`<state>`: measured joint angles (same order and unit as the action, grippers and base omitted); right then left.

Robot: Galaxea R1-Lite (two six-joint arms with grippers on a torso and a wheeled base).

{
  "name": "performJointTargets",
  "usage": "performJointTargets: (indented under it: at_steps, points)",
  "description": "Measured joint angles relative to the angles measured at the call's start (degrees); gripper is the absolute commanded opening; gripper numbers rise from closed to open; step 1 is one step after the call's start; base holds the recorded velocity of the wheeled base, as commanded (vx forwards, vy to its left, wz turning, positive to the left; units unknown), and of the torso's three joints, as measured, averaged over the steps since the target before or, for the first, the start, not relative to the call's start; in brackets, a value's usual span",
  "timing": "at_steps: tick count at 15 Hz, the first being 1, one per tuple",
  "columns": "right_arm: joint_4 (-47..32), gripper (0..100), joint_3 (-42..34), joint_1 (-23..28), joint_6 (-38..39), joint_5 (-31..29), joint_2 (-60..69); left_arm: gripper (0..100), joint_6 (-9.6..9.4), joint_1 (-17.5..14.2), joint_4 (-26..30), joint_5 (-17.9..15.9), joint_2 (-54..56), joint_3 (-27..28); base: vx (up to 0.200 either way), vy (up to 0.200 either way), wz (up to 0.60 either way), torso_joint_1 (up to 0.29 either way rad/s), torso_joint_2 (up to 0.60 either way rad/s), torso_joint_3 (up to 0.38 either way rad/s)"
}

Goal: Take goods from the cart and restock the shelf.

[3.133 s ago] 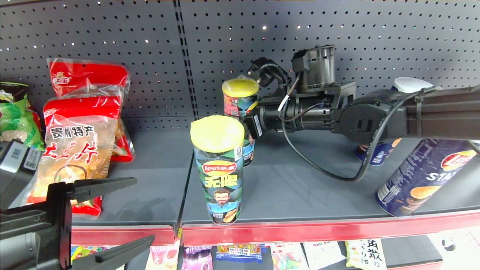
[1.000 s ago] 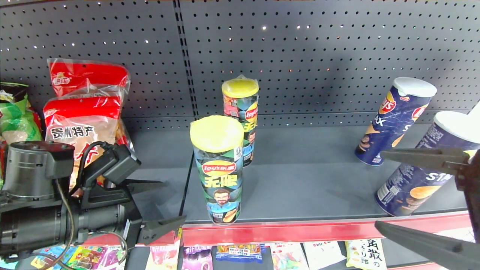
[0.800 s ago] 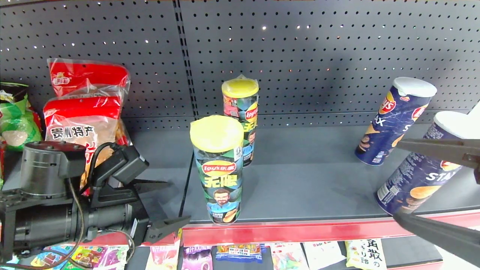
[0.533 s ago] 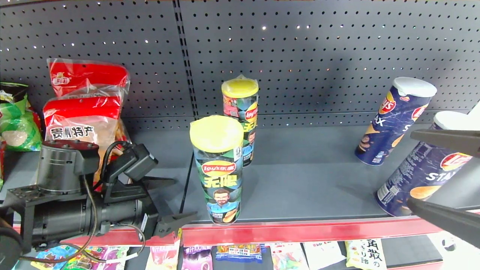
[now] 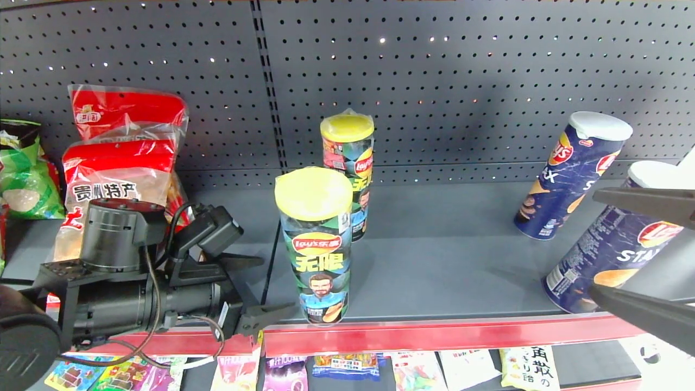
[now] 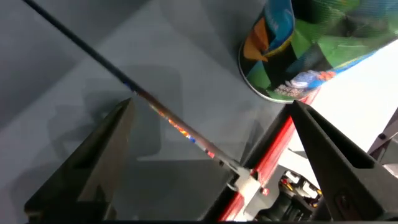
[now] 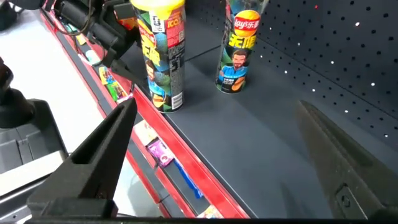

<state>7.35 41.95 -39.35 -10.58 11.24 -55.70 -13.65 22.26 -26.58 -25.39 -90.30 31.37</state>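
Two yellow-lidded chip cans stand upright on the grey shelf (image 5: pixel 434 266): the front can (image 5: pixel 317 244) near the red edge, the rear can (image 5: pixel 348 163) behind it. My left gripper (image 5: pixel 277 285) is open and empty, level with the shelf's front, just left of the front can's base. In the left wrist view the front can's base (image 6: pixel 292 68) lies beyond the left gripper (image 6: pixel 211 106). At the far right my right gripper (image 5: pixel 593 244) is open and empty, in front of a leaning blue can (image 5: pixel 619 244). The right wrist view shows the right gripper (image 7: pixel 217 104) with both yellow-lidded cans (image 7: pixel 163 56) (image 7: pixel 239 46) farther along the shelf.
Another blue can (image 5: pixel 570 174) leans further back on the right. Red snack bags (image 5: pixel 119 174) and a green bag (image 5: pixel 27 179) stand at the left. A red price rail (image 5: pixel 434 334) edges the shelf. Small packets (image 5: pixel 347 366) lie on the shelf below. A pegboard wall (image 5: pixel 434 81) closes the back.
My right arm has drawn back from the rear yellow-lidded can to the right edge, open. My left arm has turned and slid right, toward the front can's base.
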Motion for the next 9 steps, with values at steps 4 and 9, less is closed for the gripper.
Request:
performJointTargets:
  at_steps: [4,9]
  points:
    - [0.00,100,-0.11,0.00,0.13,0.00,-0.24,100,0.09,1.06,0.00,0.00,-1.16,1.05,0.000,0.000,0.00,0.000,0.00,0.000]
    - [0.01,100,-0.20,0.00,0.24,0.00,-0.30,100,0.13,1.99,-0.02,0.05,-2.76,3.02,0.000,0.000,0.00,0.000,0.00,0.000]
